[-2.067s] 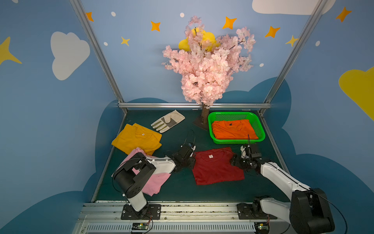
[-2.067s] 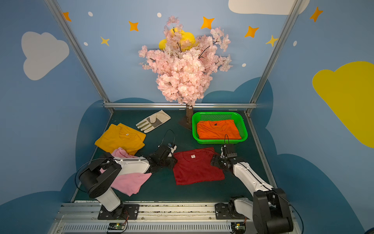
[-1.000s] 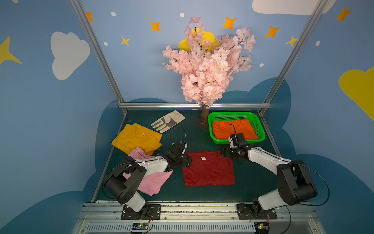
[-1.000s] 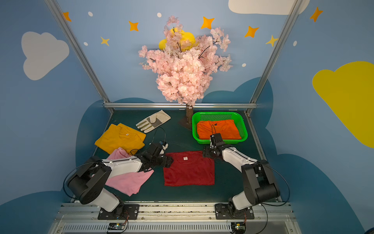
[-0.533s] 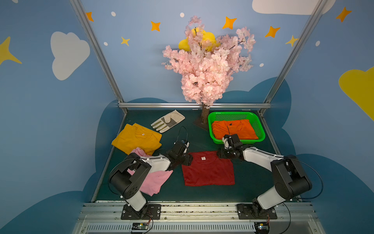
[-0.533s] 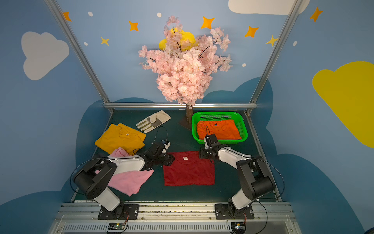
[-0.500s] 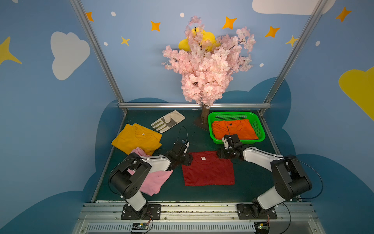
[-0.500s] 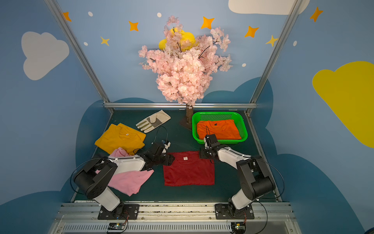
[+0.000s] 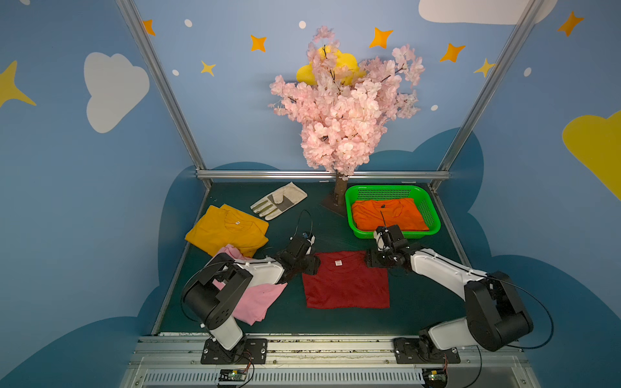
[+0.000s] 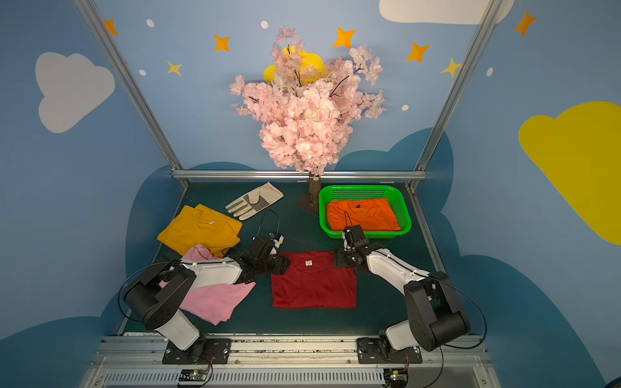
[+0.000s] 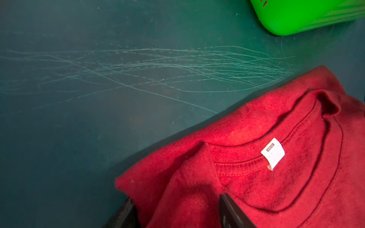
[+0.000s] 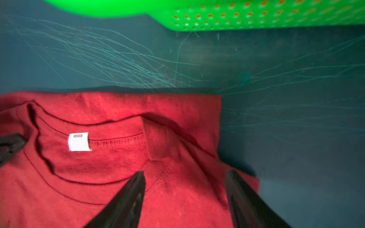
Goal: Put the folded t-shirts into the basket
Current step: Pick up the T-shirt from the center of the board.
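The dark red t-shirt [image 9: 346, 285] lies flat at the table's middle, label up. My left gripper [image 9: 311, 263] sits low at its far left corner. In the left wrist view the left gripper [image 11: 175, 199] has its jaws apart, with the shirt's shoulder cloth [image 11: 177, 187] bulging between them. My right gripper [image 9: 369, 263] is at the far right corner. There the right gripper [image 12: 185, 172] also stands open astride the cloth [image 12: 177, 187]. The green basket [image 9: 433, 215] holds the orange t-shirt [image 9: 389, 215]. The mustard t-shirt [image 9: 228, 228] and the pink t-shirt [image 9: 258, 299] lie at the left.
A beige work glove [image 9: 279, 201] lies at the back, left of the blossom tree's trunk [image 9: 339, 198]. The tree stands right beside the basket's left wall. The left arm's white link [image 9: 265, 268] crosses over the pink t-shirt. Metal rails edge the table.
The right gripper is still at the red shirt's right corner. The left gripper's jaws have narrowed at the left corner. The shirt has shifted to the left.
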`<state>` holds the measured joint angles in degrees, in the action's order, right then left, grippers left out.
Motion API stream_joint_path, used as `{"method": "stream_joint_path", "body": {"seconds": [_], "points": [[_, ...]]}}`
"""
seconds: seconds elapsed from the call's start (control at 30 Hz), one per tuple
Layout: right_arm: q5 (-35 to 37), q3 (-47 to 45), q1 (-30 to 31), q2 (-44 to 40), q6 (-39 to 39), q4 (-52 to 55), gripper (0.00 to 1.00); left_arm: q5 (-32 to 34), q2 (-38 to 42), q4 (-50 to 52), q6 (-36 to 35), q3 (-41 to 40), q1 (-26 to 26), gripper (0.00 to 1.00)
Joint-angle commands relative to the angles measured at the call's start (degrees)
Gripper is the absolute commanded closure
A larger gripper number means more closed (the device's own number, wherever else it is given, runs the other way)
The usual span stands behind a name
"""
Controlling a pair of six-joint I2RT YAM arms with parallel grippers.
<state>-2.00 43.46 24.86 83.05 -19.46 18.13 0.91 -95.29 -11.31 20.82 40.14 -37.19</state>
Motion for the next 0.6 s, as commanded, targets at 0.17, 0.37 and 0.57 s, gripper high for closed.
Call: {"method": "stream_joint_path", "body": {"seconds": [0.17, 0.37, 0.57], "points": [[0.5, -1.6, 1.0, 5.1, -1.5, -1.0, 0.34, -5.2, -3.1, 2.0, 0.7, -1.7, -1.2, 0.34], [-0.9, -2.8, 2.2, 7.3, -2.4, -3.7, 0.45, -5.2, -4.3, 1.7, 1.1, -1.8, -1.3, 0.41], [-2.8, -2.9, 2.2, 7.7, -2.2, -5.9, 0.69, -5.0, -5.3, -0.5, 2.4, -2.9, -1.8, 0.62]]}}
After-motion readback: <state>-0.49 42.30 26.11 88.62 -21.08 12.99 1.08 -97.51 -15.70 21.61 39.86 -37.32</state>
